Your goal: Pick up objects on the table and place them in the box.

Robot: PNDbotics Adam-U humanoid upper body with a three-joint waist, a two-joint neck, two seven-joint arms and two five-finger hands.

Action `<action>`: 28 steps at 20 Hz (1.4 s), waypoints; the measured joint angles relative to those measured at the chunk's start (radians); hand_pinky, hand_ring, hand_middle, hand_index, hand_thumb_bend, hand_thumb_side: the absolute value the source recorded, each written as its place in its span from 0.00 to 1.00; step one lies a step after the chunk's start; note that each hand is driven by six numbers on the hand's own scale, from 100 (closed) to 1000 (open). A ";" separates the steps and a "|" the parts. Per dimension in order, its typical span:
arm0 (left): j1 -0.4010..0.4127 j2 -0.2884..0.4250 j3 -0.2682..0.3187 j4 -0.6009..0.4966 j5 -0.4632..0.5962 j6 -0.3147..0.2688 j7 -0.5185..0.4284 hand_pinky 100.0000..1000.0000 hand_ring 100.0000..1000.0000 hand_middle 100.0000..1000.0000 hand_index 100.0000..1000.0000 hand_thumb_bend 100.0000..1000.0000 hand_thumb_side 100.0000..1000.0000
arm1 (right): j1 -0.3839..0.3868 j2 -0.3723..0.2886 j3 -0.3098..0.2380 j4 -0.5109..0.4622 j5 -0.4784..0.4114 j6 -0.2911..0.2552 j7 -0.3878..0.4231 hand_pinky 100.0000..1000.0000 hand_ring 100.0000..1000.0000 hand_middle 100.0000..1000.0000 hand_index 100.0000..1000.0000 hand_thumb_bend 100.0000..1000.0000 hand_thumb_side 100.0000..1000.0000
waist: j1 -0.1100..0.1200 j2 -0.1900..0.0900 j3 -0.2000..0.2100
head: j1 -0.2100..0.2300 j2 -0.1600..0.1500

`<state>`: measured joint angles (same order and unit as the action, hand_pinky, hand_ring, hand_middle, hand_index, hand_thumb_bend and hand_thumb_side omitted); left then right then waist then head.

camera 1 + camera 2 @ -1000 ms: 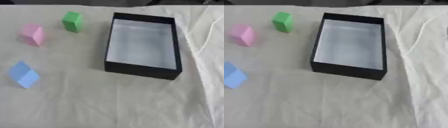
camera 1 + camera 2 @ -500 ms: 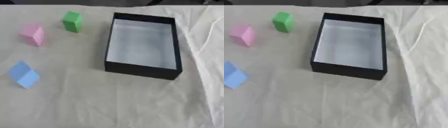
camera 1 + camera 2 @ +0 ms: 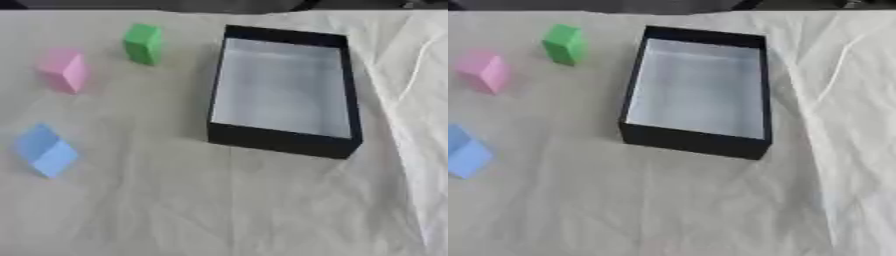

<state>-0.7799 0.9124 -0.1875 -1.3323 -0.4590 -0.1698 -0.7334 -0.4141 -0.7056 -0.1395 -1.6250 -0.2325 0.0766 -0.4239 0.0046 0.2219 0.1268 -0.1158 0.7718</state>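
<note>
Left eye view: whole blue block (image 3: 45, 150)

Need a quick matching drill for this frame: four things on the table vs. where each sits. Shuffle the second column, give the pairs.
Things:
1. green block
2. pink block
3. blue block
4. black box

Places:
A. near left, closest to the camera
B. right of all three blocks, nothing inside
C. far, closest to the box
D. left, between the other two blocks in depth

Pairs: 1-C, 2-D, 3-A, 4-B
</note>
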 measured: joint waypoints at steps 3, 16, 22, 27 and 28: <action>-0.040 -0.026 -0.010 0.023 -0.013 -0.004 -0.010 0.86 0.81 0.79 0.85 0.71 0.00 | -0.003 0.007 0.005 0.001 0.000 0.001 0.004 0.87 0.78 0.82 0.85 0.00 0.77 | 0.000 0.000 -0.003 | 0.000 0.000; -0.202 -0.175 -0.024 0.223 -0.126 -0.039 0.003 0.85 0.81 0.80 0.85 0.70 0.01 | -0.014 0.016 0.013 0.002 0.000 0.003 0.012 0.88 0.78 0.82 0.85 0.00 0.77 | 0.000 0.000 -0.013 | 0.017 0.000; -0.236 -0.215 -0.036 0.276 -0.158 -0.061 -0.030 0.85 0.81 0.80 0.84 0.70 0.01 | -0.018 0.016 0.017 0.005 0.000 0.004 0.013 0.88 0.78 0.81 0.85 0.00 0.78 | 0.000 0.003 -0.023 | 0.019 0.000; -0.257 -0.240 -0.037 0.314 -0.193 -0.066 -0.048 0.86 0.82 0.82 0.84 0.70 0.00 | -0.029 0.024 0.020 0.007 0.000 0.004 0.018 0.88 0.78 0.81 0.85 0.00 0.78 | 0.000 0.012 -0.033 | 0.021 0.000; -0.263 -0.245 -0.036 0.324 -0.204 -0.065 -0.051 0.86 0.82 0.82 0.84 0.70 0.00 | -0.032 0.024 0.022 0.007 0.000 0.003 0.019 0.88 0.78 0.81 0.85 0.00 0.78 | 0.000 0.015 -0.037 | 0.021 0.000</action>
<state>-1.0426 0.6673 -0.2235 -1.0083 -0.6632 -0.2348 -0.7846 -0.4461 -0.6817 -0.1180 -1.6182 -0.2325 0.0797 -0.4049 0.0046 0.2368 0.0903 -0.0945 0.7718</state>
